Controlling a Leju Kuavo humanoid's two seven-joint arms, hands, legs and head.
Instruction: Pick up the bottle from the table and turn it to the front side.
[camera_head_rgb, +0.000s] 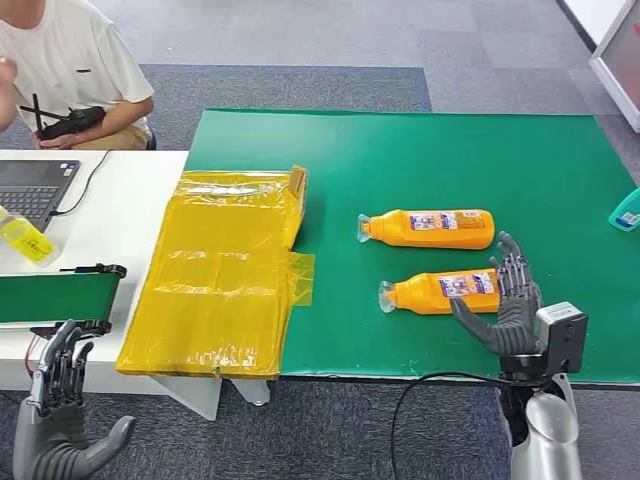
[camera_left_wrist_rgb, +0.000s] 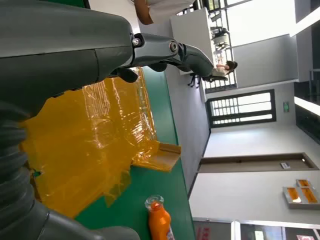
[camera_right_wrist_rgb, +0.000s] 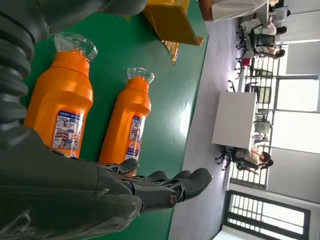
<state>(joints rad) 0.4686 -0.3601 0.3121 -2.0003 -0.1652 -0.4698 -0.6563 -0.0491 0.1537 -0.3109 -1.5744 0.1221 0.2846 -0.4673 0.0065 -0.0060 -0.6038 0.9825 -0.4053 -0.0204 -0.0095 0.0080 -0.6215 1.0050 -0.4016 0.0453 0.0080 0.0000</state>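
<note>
Two orange bottles with clear caps lie on their sides on the green table mat (camera_head_rgb: 453, 150), caps to the left. The near bottle (camera_head_rgb: 441, 291) (camera_right_wrist_rgb: 62, 112) lies right in front of my right hand (camera_head_rgb: 507, 300), which is open, fingers and thumb raised well above the bottle, holding nothing. The far bottle (camera_head_rgb: 430, 228) (camera_right_wrist_rgb: 130, 122) lies parallel behind it. My left hand (camera_head_rgb: 60, 410) is held open above table height, near the table's front left corner, away from both bottles. The left wrist view catches one bottle's cap end (camera_left_wrist_rgb: 158, 220).
A yellow plastic-wrapped flat box (camera_head_rgb: 219, 270) covers the mat's left edge. A white desk (camera_head_rgb: 128, 210) to the left carries a laptop (camera_head_rgb: 34, 190) and a small green conveyor (camera_head_rgb: 56, 295). A seated person (camera_head_rgb: 68, 70) holds a controller. A teal object (camera_head_rgb: 626, 212) lies at the mat's right edge.
</note>
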